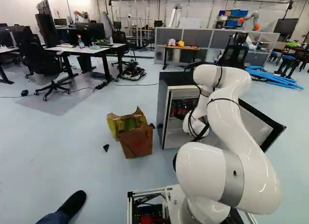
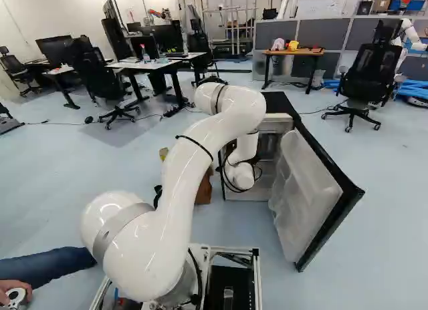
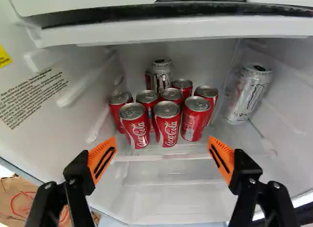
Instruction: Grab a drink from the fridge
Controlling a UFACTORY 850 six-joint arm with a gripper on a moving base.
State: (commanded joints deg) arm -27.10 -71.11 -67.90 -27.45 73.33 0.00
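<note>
Inside the fridge (image 1: 175,78), red cans (image 3: 196,118) huddled ahead of the claw (image 3: 162,143), its fingers spread around nothing. Reaching in seemed the step in hand; next, centring on a near can (image 3: 167,125). Others crowded it, though its near side lay open, below the ledge (image 3: 171,32) and left of the door (image 2: 311,190).

So the fridge shelf (image 3: 234,135) ahead of the tool (image 3: 162,147) has a bunch of red cans (image 3: 167,126) huddled together, one silver can (image 3: 161,79) behind, another silver one (image 3: 248,94) off beside.
</note>
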